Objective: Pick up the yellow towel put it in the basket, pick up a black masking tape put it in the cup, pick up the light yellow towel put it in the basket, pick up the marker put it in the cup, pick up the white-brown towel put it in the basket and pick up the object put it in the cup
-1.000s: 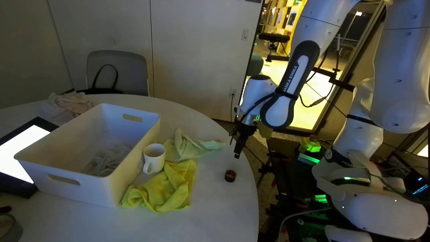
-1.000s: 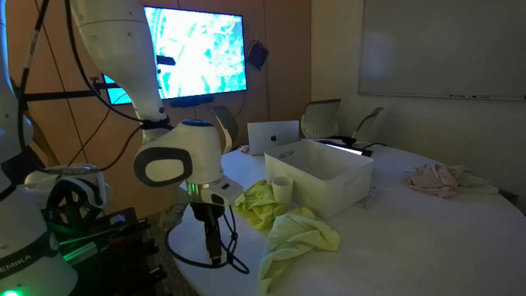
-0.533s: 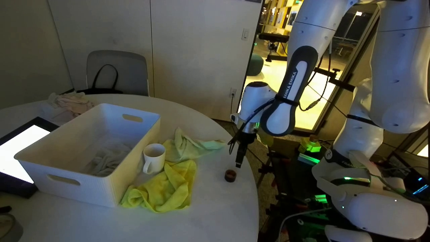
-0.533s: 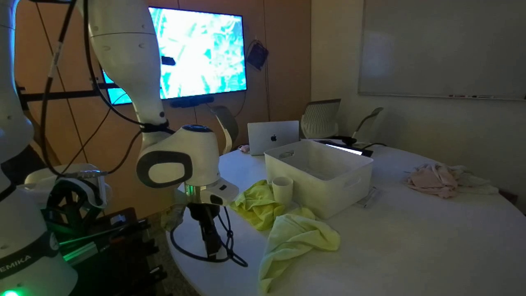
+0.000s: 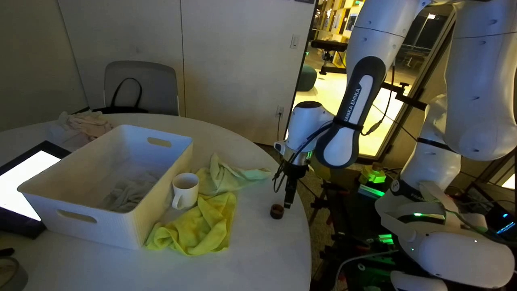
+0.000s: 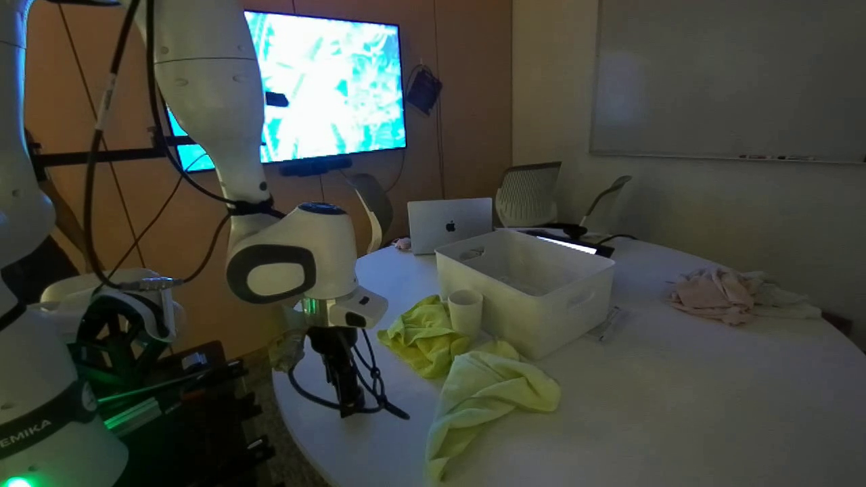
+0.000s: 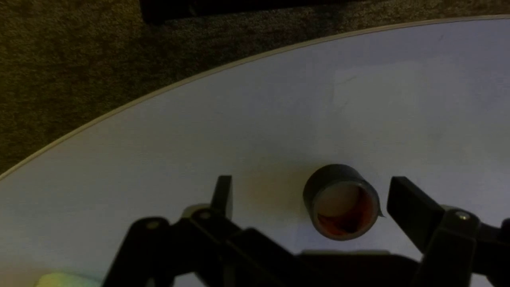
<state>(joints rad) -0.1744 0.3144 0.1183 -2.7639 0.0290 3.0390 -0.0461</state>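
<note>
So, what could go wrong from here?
In the wrist view, the black tape roll looks right of centre for the open gripper, so closing could shove it. It stands near the table edge, so a knock might send it off. Later, lifting the bright yellow towel beside the white mug might tip the mug.

The white rectangular basket [image 5: 105, 227] stands upright, a crumpled greyish-white towel [image 5: 131, 190] lying inside it. Just beside its long wall stands a white mug [image 5: 186, 197], mouth up. The bright yellow towel [image 5: 202, 230] lies rumpled near the basket's corner; the light yellow towel [image 5: 225, 178], bunched to a peak, trails outward from near that wall. Well apart from the basket sits a black tape roll [image 7: 330, 175], reddish hole upward.
</note>
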